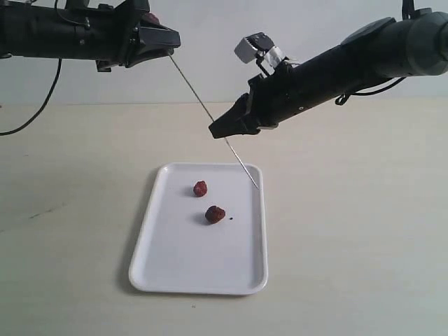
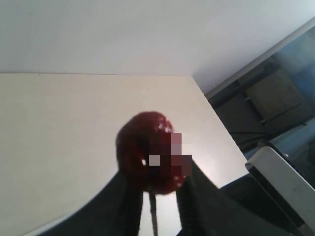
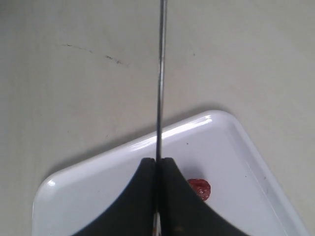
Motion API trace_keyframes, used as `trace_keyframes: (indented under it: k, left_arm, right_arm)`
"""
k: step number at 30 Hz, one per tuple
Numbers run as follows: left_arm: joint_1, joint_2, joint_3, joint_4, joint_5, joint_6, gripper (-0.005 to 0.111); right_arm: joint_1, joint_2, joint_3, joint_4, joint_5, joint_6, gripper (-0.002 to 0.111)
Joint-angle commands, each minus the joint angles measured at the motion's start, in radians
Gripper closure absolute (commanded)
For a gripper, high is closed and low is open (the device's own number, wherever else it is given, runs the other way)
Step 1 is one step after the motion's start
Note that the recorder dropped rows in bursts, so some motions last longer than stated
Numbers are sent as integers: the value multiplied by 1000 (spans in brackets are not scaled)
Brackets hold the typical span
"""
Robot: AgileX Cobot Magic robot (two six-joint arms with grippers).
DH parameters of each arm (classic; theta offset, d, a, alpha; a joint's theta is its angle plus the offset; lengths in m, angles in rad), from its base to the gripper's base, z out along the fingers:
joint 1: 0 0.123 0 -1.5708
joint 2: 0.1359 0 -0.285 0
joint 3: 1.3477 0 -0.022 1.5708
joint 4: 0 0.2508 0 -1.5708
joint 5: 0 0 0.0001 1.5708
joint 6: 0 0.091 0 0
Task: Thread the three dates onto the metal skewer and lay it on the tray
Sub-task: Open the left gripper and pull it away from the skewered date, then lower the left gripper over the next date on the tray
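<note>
Looks like date one is going on: left gripper, upper left, clamps a date at the skewer tip, right gripper mid-frame is pinched tight on the skewer, so next probably push it further on, then fetch another date off the tray.

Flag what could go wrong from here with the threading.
The left gripper pinches one date at the upper end of the metal skewer; it could slip out or split. The right gripper clamps the thin rod mid-length; pushing may bend it. Its lower tip could catch the tray.
</note>
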Motion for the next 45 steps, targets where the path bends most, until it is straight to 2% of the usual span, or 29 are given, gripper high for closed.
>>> trace_keyframes:
  k: [1,5,7,14,18,22,26,29,33,37,41,45]
  left_arm:
    - [-7,-5,-6,0,0,-1,81]
    - [-7,-5,-6,4,2,1,81]
    - [-7,-5,-6,-4,4,1,76]
    - [-7,-5,-6,-3,47,10,43]
    - [9,-5,-6,1,85,34,42]
    - [32,-5,-6,67,88,34,42]
    - [46,-5,-6,143,82,34,42]
    - [38,-5,-6,220,73,27,42]
    - [-10,-5,-6,364,40,22,42]
    - [-83,-5,-6,579,-62,-26,42]
    - [-227,11,-6,857,-155,-276,42]
    - [-322,50,-6,1058,-178,-532,42]
  right_arm:
    - [2,-3,-7,13,0,-12,108]
    - [2,-3,-7,15,-5,-13,108]
    - [2,-3,-7,15,-12,-13,108]
    - [2,-3,-7,55,-108,-2,108]
    - [-1,-3,-7,51,-175,25,108]
    - [-2,-10,-7,9,-205,63,108]
    - [-2,-44,-7,-116,-212,135,108]
    - [-6,-87,-7,-310,-230,291,108]
    - [-50,-129,-7,-516,-256,536,108]
    - [-107,-130,-7,-539,-214,579,108]
    - [-135,-126,-7,-531,-200,582,108]
    - [-135,-126,-7,-519,-186,586,108]
